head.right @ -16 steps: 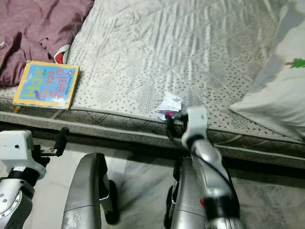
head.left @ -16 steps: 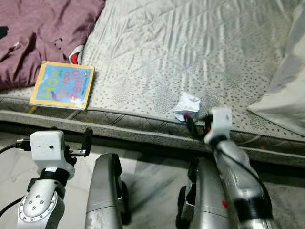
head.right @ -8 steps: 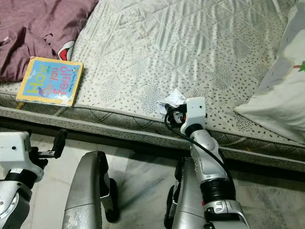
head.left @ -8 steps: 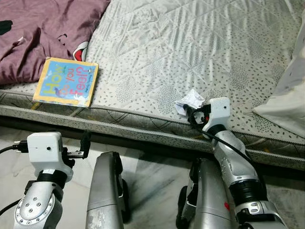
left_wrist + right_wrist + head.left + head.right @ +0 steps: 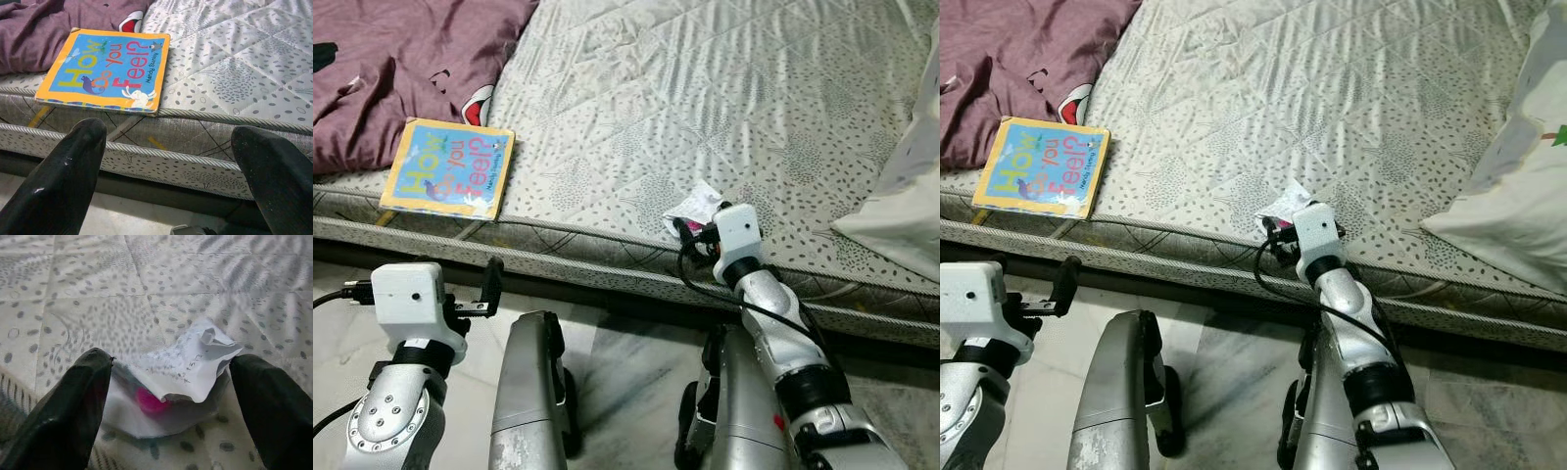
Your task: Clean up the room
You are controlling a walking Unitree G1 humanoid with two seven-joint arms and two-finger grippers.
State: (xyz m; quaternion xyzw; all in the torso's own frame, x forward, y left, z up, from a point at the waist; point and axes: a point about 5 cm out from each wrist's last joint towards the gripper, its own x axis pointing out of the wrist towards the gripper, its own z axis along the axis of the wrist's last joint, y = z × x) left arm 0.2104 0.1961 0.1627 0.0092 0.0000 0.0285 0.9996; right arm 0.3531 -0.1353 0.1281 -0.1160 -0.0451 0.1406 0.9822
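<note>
The left claw [image 5: 491, 282] hangs wide open below the mattress [image 5: 724, 108] edge, with the picture book [image 5: 450, 168] lying ahead of it, untouched. Over to the right, the right claw [image 5: 171, 396] is spread wide around the crumpled paper wrapper [image 5: 181, 367] at the bed's edge. To grip well, it should probably press low into the mattress and close squarely across the crumple, so the light paper does not slip out.

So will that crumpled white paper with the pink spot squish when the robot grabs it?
Probably. The crumpled white paper wrapper is creased and folded, so it looks thin and likely to flatten between the right end effector, whose open fingers straddle it. It seems very light, so a nudge might slide it across the grey quilted mattress.
</note>
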